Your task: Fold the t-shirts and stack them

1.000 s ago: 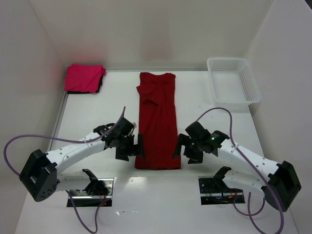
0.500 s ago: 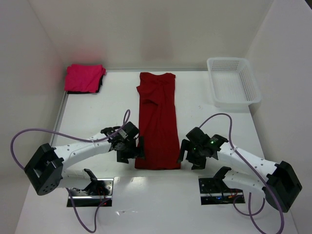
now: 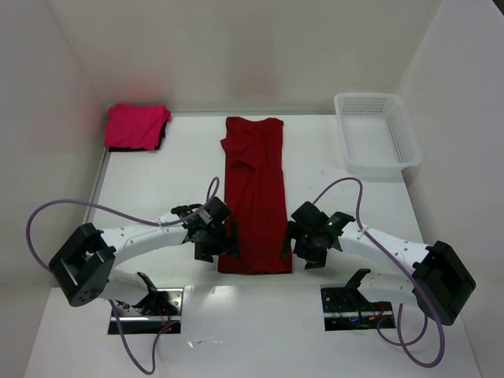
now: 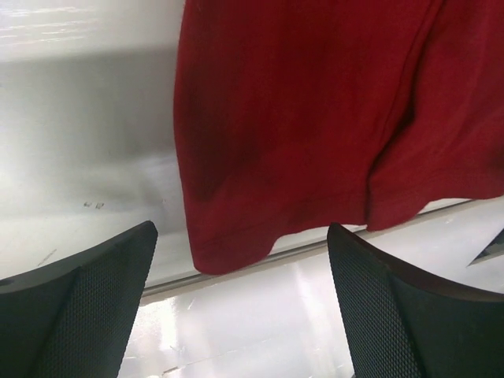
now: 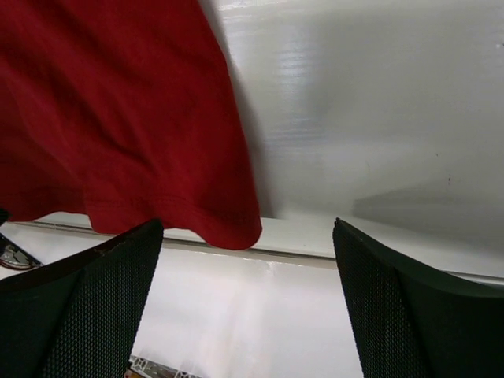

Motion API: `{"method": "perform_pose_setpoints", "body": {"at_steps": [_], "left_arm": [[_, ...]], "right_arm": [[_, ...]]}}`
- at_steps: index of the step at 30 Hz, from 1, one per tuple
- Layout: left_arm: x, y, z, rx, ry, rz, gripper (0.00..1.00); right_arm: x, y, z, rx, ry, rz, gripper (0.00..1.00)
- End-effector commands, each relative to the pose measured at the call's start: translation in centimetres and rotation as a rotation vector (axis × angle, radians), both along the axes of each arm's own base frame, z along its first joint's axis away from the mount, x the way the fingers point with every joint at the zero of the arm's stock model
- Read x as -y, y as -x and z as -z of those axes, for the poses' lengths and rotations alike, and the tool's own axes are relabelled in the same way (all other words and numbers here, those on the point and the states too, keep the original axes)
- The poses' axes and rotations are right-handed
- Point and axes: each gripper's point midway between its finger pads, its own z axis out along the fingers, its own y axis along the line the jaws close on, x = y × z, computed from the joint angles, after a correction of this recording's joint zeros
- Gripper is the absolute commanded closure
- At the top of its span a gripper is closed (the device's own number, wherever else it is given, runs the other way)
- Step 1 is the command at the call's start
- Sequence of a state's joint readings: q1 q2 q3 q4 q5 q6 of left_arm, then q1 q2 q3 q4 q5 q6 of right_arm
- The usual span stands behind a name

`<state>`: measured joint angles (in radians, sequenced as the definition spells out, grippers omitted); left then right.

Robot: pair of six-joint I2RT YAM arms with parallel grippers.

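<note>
Crimson red cloth t-shirt (image 3: 253, 197) lies as a long narrow strip on white table (image 3: 157, 181), collar far, hem near. Left gripper (image 3: 227, 241) and right gripper (image 3: 289, 241) flank the near hem corners, jaws spread wide, nothing held, likely set to pinch both corners for a far-ward fold. Folded magenta-pink t-shirt (image 3: 136, 126) waits far left, probably the stack's base
</note>
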<state>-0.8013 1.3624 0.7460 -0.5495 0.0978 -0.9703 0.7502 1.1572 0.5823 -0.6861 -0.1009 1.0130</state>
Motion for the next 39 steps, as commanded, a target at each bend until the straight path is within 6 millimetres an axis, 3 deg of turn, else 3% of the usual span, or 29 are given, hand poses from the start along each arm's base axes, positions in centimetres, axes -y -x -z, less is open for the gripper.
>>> {"method": "perform_pose_setpoints", "body": {"at_steps": [1, 5, 7, 12, 16, 23, 39], "left_arm": [[1.0, -0.2, 0.1, -0.006, 0.026, 0.037, 0.04], [1.2, -0.3, 0.0, 0.0, 0.033, 0.037, 0.06], [1.2, -0.3, 0.0, 0.0, 0.033, 0.037, 0.06], [0.5, 0.6, 0.6, -0.023, 0.026, 0.032, 0.12], [-0.3, 1.8, 1.3, -0.069, 0.008, 0.038, 0.13], [-1.5, 3.1, 0.6, -0.087, 0.004, -0.003, 0.13], [-1.0, 2.9, 1.9, -0.091, -0.018, 0.012, 0.3]], "right_arm": [[-1.2, -1.1, -0.6, 0.052, -0.038, -0.015, 0.06], [-1.7, -1.1, -0.8, 0.06, -0.058, -0.027, 0.1], [-1.8, -0.6, -0.3, 0.029, -0.06, -0.036, 0.19], [-2.3, -0.5, 0.2, 0.014, -0.059, -0.049, 0.28], [-2.4, 0.1, 0.7, -0.003, -0.044, -0.07, 0.28], [-2.5, -0.3, 0.6, 0.001, -0.038, -0.058, 0.28], [-3.9, -0.9, 1.2, -0.003, -0.06, -0.074, 0.51]]}}
